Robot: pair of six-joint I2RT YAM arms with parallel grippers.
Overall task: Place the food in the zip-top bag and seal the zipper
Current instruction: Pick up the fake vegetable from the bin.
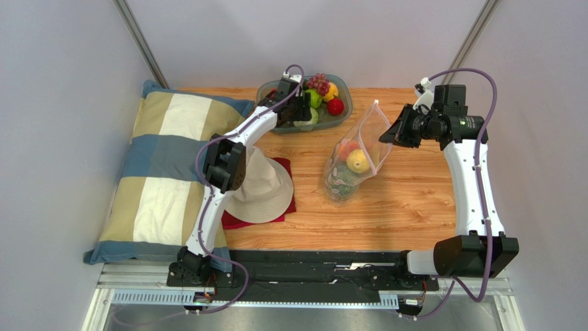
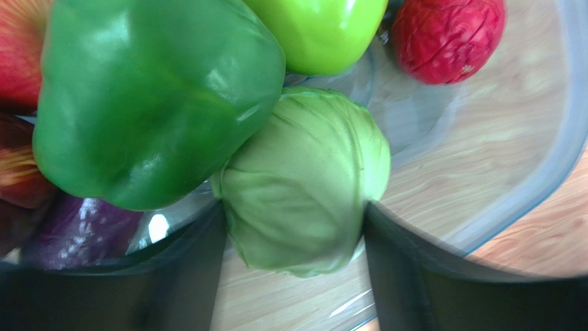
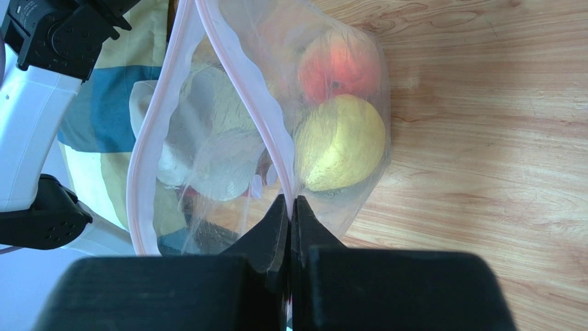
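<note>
Nearest the arm bases, a cream fabric bucket hat (image 1: 266,189) is lying on a dark red cloth (image 1: 238,222). Both are sitting at the left of the light wooden table (image 1: 414,200), and the hat is overlapping a blue, tan and white checked pillow (image 1: 159,172).

Further in, near the table's middle, a clear, crinkly plastic zip-top bag (image 1: 343,181) is resting with its bottom on the wood. Inside it a round orange-red peach (image 3: 338,65) is touching a yellow pear (image 3: 341,141), with something greenish lying below them.

The bag's mouth is gaping open and rising toward the right gripper (image 3: 291,207). Its jaws are pressing fully together on the thin, pale pink zipper strip (image 3: 234,76), holding that edge off the table.

At the far edge, a grey translucent oval bowl (image 1: 345,110) is holding more food. The left gripper (image 1: 304,114) is reaching down into it.

Its dark fingers (image 2: 186,276) are standing wide, one against each side of a pale green cabbage (image 2: 304,189) sitting on the bowl's floor. I cannot tell whether they are actually squeezing it.

Crowding around the cabbage are a glossy green pepper (image 2: 152,96), a bright lime-green fruit (image 2: 321,31), a wrinkled red fruit (image 2: 448,34) and a purple eggplant (image 2: 76,231).
</note>
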